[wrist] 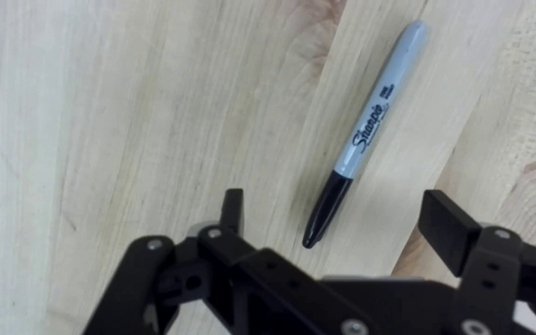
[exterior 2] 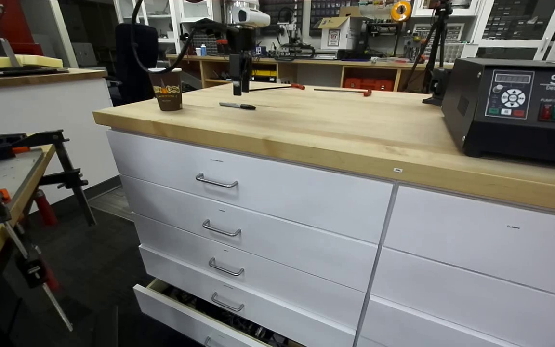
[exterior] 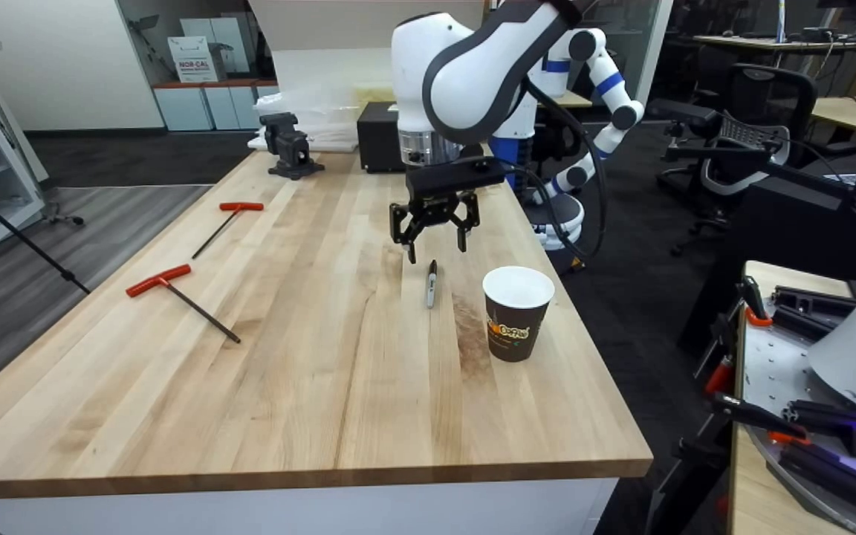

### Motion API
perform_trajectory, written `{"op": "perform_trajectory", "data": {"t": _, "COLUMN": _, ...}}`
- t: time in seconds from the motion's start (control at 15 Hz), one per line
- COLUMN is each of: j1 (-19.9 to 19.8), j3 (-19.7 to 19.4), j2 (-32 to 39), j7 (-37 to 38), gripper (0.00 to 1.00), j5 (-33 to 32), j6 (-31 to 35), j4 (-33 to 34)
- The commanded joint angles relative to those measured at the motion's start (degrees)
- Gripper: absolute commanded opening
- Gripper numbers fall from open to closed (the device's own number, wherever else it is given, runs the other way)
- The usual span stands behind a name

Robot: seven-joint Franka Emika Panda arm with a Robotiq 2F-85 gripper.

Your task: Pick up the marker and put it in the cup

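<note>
The marker (exterior: pixel 432 285) lies flat on the wooden table; it also shows in an exterior view (exterior 2: pixel 237 105). In the wrist view the marker (wrist: pixel 365 132) has a grey body and a black cap, and lies tilted with the cap toward my gripper. My gripper (exterior: pixel 437 251) is open and empty, above the table near the cap end; it also shows in an exterior view (exterior 2: pixel 241 90). In the wrist view the cap lies between the fingers (wrist: pixel 332 191), touching neither. The brown paper cup (exterior: pixel 513 327) with a white rim stands upright beside the marker, also in an exterior view (exterior 2: pixel 167 94). It is not seen in the wrist view.
Two red-handled T-shaped tools (exterior: pixel 158 280) lie on the table away from the marker. A black vise (exterior: pixel 290 145) and a black control box (exterior 2: pixel 523 101) stand at one end. The cup stands near the table's edge (exterior: pixel 576 319). A cable hangs beside the arm.
</note>
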Motion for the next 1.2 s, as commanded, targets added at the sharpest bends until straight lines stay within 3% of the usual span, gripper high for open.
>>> {"op": "perform_trajectory", "data": {"t": 0.0, "j1": 1.7, "j3": -1.5, "j2": 2.0, "j7": 2.3, "gripper": 0.68, "j5": 0.1, "j6": -0.1, "j4": 2.4}}
{"op": "perform_trajectory", "data": {"t": 0.27, "j1": 1.8, "j3": -2.1, "j2": 3.2, "j7": 2.6, "gripper": 0.41, "j5": 0.2, "j6": -0.3, "j4": 3.2}}
{"op": "perform_trajectory", "data": {"t": 0.4, "j1": 1.7, "j3": -2.4, "j2": 3.7, "j7": 2.7, "gripper": 0.43, "j5": 0.3, "j6": -0.2, "j4": 3.2}}
{"op": "perform_trajectory", "data": {"t": 0.47, "j1": 1.7, "j3": -2.5, "j2": 3.9, "j7": 2.6, "gripper": 0.39, "j5": 0.3, "j6": -0.3, "j4": 3.3}}
{"op": "perform_trajectory", "data": {"t": 0.53, "j1": 1.6, "j3": -2.6, "j2": 4.1, "j7": 2.5, "gripper": 0.25, "j5": 0.4, "j6": -0.2, "j4": 3.3}}
{"op": "perform_trajectory", "data": {"t": 0.6, "j1": 1.7, "j3": -2.7, "j2": 4.3, "j7": 2.7, "gripper": 0.26, "j5": 0.4, "j6": -0.2, "j4": 3.4}}
{"op": "perform_trajectory", "data": {"t": 0.67, "j1": 1.7, "j3": -2.7, "j2": 4.6, "j7": 2.7, "gripper": 0.60, "j5": 0.4, "j6": -0.2, "j4": 3.6}}
{"op": "perform_trajectory", "data": {"t": 0.8, "j1": 1.7, "j3": -2.8, "j2": 5.0, "j7": 2.6, "gripper": 0.57, "j5": 0.4, "j6": -0.4, "j4": 3.8}}
{"op": "perform_trajectory", "data": {"t": 0.87, "j1": 1.7, "j3": -2.8, "j2": 5.1, "j7": 2.5, "gripper": 0.41, "j5": 0.4, "j6": -0.3, "j4": 3.8}}
{"op": "perform_trajectory", "data": {"t": 0.93, "j1": 1.8, "j3": -2.8, "j2": 5.1, "j7": 2.5, "gripper": 0.16, "j5": 0.4, "j6": -0.3, "j4": 3.7}}
{"op": "perform_trajectory", "data": {"t": 1.07, "j1": 1.8, "j3": -2.8, "j2": 5.0, "j7": 2.5, "gripper": 0.14, "j5": 0.4, "j6": -0.3, "j4": 3.5}}
{"op": "perform_trajectory", "data": {"t": 1.13, "j1": 1.8, "j3": -2.7, "j2": 4.9, "j7": 2.4, "gripper": 0.06, "j5": 0.4, "j6": -0.3, "j4": 3.5}}
